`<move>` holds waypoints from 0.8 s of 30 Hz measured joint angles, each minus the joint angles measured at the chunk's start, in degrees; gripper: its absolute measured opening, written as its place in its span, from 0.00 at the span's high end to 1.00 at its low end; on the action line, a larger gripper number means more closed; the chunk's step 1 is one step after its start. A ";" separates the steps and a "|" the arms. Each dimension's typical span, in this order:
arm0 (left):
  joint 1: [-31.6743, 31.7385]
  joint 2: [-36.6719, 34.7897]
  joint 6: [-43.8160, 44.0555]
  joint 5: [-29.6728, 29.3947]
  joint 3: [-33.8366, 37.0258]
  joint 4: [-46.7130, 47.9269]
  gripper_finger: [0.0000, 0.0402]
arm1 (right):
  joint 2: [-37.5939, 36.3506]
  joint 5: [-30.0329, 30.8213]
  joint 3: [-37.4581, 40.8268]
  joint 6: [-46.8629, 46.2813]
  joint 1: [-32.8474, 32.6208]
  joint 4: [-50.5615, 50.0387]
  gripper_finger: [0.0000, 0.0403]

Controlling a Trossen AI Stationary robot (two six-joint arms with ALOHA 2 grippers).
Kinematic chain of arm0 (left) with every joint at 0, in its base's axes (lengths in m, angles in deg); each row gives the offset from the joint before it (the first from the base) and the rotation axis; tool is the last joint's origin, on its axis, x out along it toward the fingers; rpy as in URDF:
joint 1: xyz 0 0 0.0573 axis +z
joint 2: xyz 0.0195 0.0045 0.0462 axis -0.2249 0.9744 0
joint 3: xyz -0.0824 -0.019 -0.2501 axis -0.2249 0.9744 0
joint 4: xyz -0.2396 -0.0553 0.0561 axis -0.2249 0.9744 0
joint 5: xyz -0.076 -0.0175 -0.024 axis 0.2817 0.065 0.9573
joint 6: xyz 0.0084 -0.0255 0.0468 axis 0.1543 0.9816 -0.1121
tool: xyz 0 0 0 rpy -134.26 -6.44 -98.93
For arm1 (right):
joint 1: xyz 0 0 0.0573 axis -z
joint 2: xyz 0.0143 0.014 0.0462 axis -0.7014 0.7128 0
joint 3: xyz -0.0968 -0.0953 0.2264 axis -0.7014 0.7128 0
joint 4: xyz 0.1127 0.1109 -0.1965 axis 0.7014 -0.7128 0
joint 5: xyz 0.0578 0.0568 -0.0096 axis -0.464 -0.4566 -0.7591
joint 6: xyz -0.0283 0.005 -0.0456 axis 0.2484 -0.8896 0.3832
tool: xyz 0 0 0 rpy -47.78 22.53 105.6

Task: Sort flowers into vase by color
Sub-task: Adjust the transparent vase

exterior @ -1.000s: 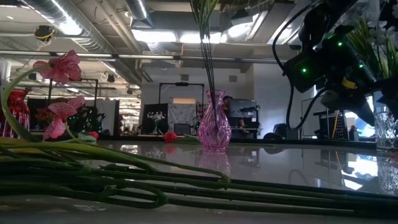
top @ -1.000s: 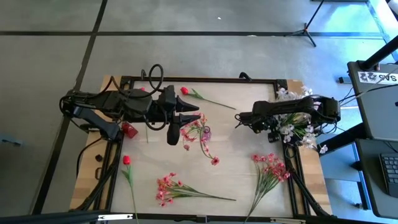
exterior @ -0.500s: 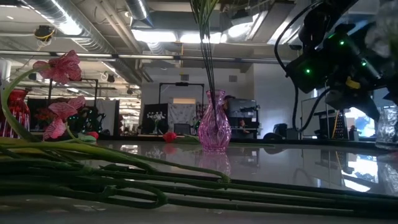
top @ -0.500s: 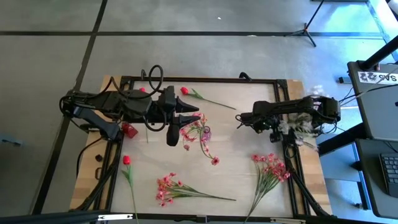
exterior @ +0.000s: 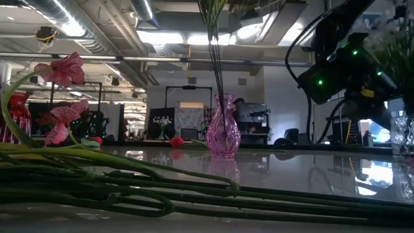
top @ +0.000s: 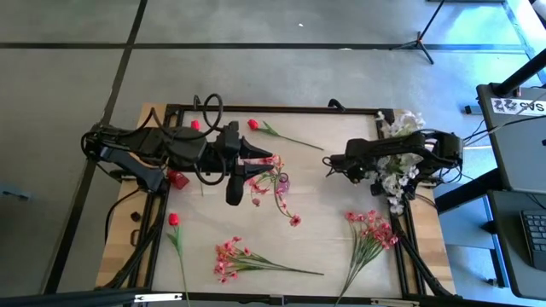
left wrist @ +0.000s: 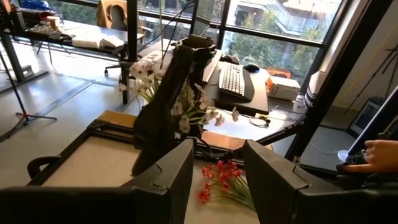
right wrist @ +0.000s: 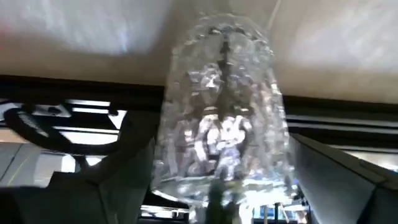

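At the left edge of the pale desk [top: 324, 213], a red faceted glass vase [exterior: 16, 116] is seen in the low view, and a single red bud on a thin green stem [top: 174, 220] lies near the front left corner in the high view. The left gripper [top: 232, 189] is held above the middle of the desk, just left of the pink cut-glass vase [exterior: 223, 133]; its two dark fingers [left wrist: 177, 177] are seen spread apart in the left wrist view, with nothing between them. Pink blossoms on thin stems [top: 271, 177] are carried in that vase, which stands upright at the desk's centre, and one pink blossom [top: 294, 220] hangs lower, toward the front. Behind it, a second red bud with a green stem [top: 254, 124] lies flat near the back edge. A pink spray with long green stems [top: 229, 257] lies flat at the front centre, and another pink cluster [top: 372, 227] lies near the front right.

The right gripper [top: 334, 165] is placed at the right side of the desk, pointing toward the centre; its fingers are parted. White artificial blossoms [top: 397, 172] are gathered beside and partly under the right arm, at the right edge. A clear cut-glass vase [right wrist: 219, 118] fills the right wrist view, upright and close to the camera, and it is also seen at the far right in the low view [exterior: 402, 133]. A person's hand [left wrist: 379, 151] is seen in the room beyond the desk.
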 joint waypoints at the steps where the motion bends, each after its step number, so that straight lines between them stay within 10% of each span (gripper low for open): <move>1: -0.02 0.00 0.00 0.02 0.00 0.00 0.66 | 0.66 0.18 -0.01 -0.09 0.48 0.06 0.11; 24: -1.53 -1.84 0.30 -0.02 0.02 4.91 0.66 | 7.18 -0.25 -6.98 -5.01 -0.28 -0.34 0.24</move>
